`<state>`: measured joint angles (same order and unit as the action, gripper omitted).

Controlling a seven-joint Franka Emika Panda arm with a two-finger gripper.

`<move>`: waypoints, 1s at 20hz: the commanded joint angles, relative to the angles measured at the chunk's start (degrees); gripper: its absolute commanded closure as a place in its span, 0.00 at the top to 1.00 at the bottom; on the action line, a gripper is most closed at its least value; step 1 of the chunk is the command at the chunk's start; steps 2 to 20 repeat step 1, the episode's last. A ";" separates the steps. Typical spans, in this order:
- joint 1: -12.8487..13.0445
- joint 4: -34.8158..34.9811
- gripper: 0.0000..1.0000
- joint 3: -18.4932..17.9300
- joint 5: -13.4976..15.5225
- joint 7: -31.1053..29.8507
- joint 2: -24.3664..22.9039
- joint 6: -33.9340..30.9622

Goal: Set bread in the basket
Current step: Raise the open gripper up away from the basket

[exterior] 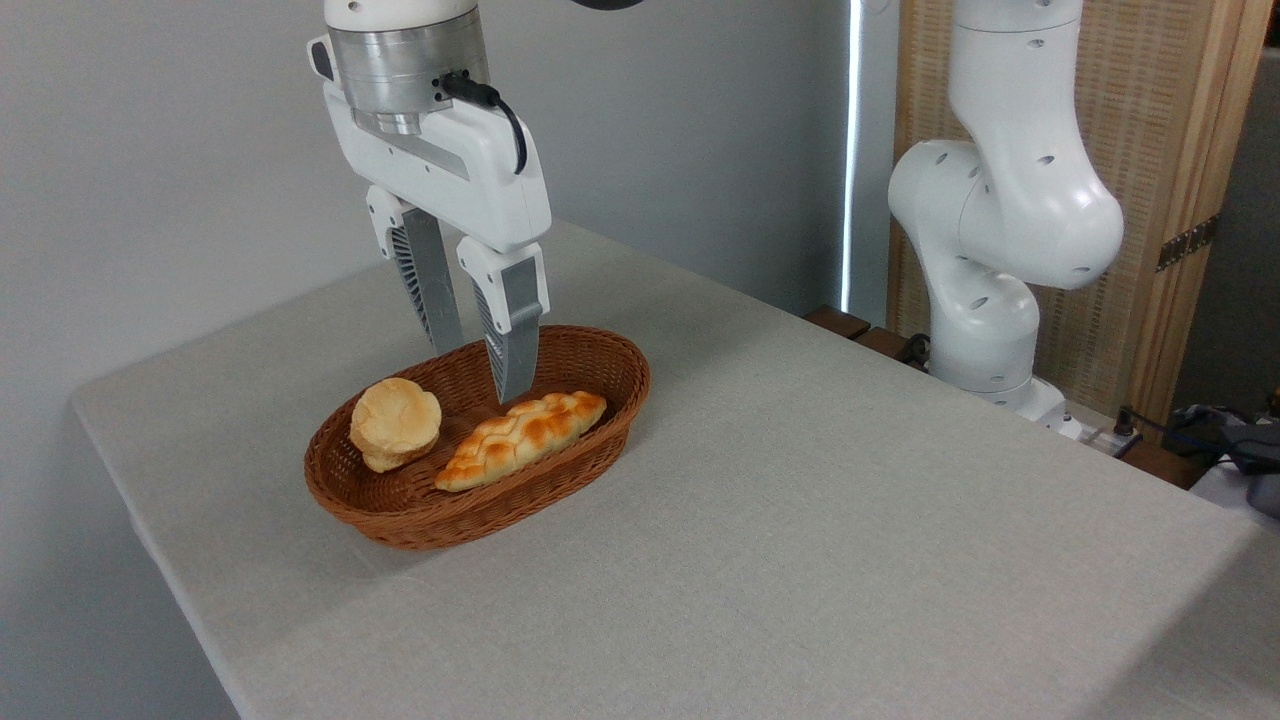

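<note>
The bread [395, 424] lies in the basket [560, 470] beside a loaf [522, 440]; the gripper [478, 370] hangs above, released and empty.

Looks like a robot lab: Franka arm base [985, 340] bolted by cloth-covered table [800, 520], plain grey wall [150, 150], loose cables [1180, 425].

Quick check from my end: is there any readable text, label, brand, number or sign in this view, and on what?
None. No readable text shows on the end effector, the arm's white housing, the basket, the bun, the braided loaf or the table cloth. The dark items at the right edge are too small and cut off to tell.
</note>
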<state>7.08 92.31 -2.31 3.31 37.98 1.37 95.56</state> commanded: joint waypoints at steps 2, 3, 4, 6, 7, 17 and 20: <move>0.22 -0.56 1.00 -0.50 0.99 1.05 -0.31 -1.69; 0.22 -0.56 1.00 -0.50 0.99 1.05 -0.31 -1.69; 0.22 -0.56 1.00 -0.50 0.99 1.05 -0.31 -1.69; 0.22 -0.56 1.00 -0.50 0.99 1.05 -0.31 -1.69; 0.22 -0.56 1.00 -0.50 0.99 1.05 -0.31 -1.69; 0.22 -0.56 1.00 -0.50 0.99 1.05 -0.31 -1.69; 0.22 -0.56 1.00 -0.50 0.99 1.05 -0.31 -1.69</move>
